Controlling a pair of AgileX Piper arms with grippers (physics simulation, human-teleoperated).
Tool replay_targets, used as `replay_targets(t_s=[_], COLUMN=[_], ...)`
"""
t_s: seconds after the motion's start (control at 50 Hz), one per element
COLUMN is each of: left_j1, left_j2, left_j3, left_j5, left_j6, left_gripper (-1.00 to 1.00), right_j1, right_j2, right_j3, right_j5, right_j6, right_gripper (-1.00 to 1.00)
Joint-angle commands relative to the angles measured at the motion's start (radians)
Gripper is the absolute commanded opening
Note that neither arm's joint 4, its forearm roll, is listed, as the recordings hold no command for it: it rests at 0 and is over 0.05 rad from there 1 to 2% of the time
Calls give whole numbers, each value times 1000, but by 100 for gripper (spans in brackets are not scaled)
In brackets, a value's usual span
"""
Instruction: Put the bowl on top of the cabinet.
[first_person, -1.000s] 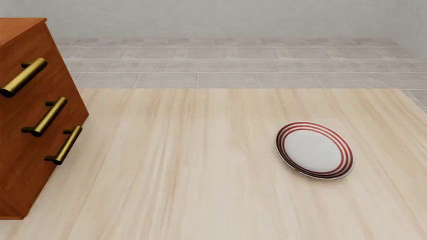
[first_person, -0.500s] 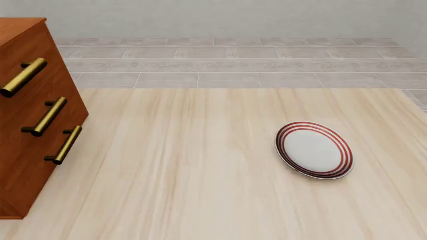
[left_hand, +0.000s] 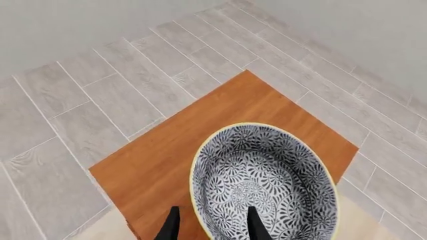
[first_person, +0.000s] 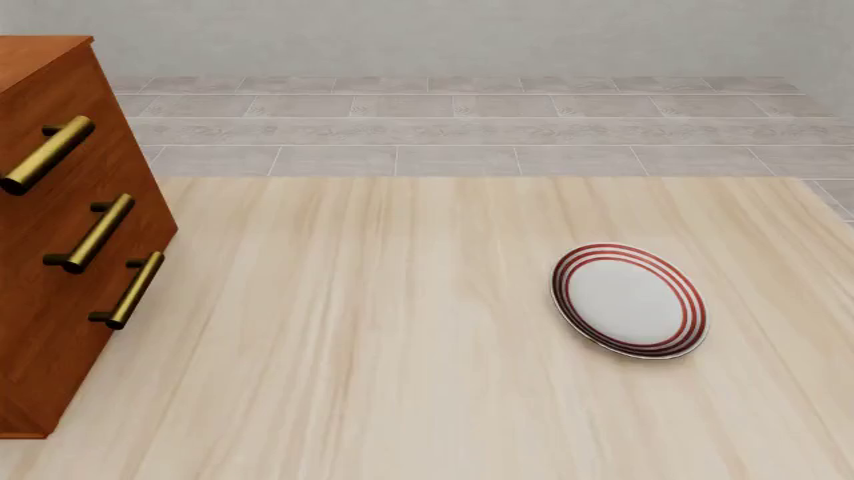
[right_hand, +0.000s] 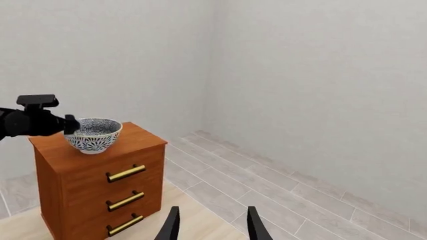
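on the near worktop, right of centre, a flat white plate with red rings lies alone, well apart from everything else and no part of the job. neither arm shows in the front view. further left, at the worktop's left edge, stands the cabinet, its three brass handles facing right and only a sliver of its top in frame.

up on that top, the right wrist view shows the bowl sitting upright or very nearly so, with the left gripper at its rim. the left wrist view looks straight down into the bowl; one of the fingers lies inside the wall and the other outside, but the left gripper stands open around the thin rim, not pinching it. whether the base is fully down on the cabinet top is likewise unclear. the right gripper hangs high and away, fingers spread on nothing.

the bowl looks a stiff, glazed, brittle piece, probably slick, moderately light. the rim is the sensible hold, wall between the fingers. letting go calls for a gentle parting and a straight lift, lest a finger drag it over.
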Motion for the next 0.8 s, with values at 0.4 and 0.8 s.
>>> replay_targets(t_s=[0.4, 0.8], left_j1=[13, -25], left_j2=[-11, -16], left_j3=[-155, -304], left_j5=[87, 170], left_j6=[-2, -15], left_gripper=[100, 100], right_j1=[4, -2], right_j2=[-1, -9], right_j3=[-2, -7], right_j5=[-1, 5], right_j6=[-3, -1], right_gripper=[100, 100])
